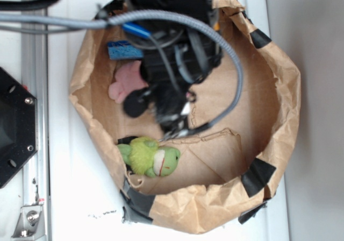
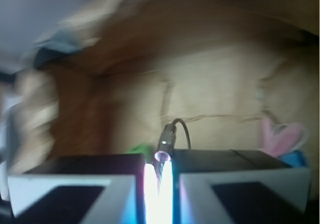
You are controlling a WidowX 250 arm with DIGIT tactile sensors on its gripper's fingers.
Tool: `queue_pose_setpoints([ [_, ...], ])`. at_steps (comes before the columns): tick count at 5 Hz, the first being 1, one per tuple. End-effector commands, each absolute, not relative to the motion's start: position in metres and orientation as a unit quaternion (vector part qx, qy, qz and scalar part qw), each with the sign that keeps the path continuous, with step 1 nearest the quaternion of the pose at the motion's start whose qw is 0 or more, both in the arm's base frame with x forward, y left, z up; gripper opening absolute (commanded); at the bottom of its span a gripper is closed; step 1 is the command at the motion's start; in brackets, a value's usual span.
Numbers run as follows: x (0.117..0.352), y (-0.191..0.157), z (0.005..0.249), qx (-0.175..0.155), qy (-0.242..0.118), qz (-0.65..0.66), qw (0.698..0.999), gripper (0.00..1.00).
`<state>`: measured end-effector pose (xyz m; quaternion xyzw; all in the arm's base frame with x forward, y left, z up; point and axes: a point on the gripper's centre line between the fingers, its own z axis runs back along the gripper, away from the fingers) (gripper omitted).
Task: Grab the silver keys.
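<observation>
Jaws look nearly shut in the wrist view, the two dark pads pressed close with only a bright sliver between them, and something small and metallic with a thin dark loop pokes up out of that gap; I take it to be the silver keys, so the gripper seems clamped on them, though the blur leaves some doubt. From the exterior view the same gripper hangs over the brown paper bag, and a glint of silver shows at its tip, well above the bag's floor. If that reading is right, the grab itself is made, or all but made, and what remains is to show it holds. Around it, a pink plush rabbit lies just beside the arm, partly hidden by it, with a blue sponge-like block beyond that against the bag wall, and a green plush frog sits near the opposite rim. Black tape patches the bag's edge in several places. I can read no brand, label or writing anywhere. The bag stands on a white surface.
</observation>
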<state>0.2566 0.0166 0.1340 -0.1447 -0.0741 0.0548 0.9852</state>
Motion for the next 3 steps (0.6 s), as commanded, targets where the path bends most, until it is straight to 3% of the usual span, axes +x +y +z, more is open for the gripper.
queue_pose_setpoints([
  [1,0.2844,0.0114,0.1249,-0.080,-0.112,0.083,0.987,0.00],
  [2,0.2882,0.0066,0.1162,-0.062,-0.130,0.101,0.984,0.00],
  [3,0.2885,0.0072,0.1164,-0.070,-0.126,0.106,0.984,0.00],
])
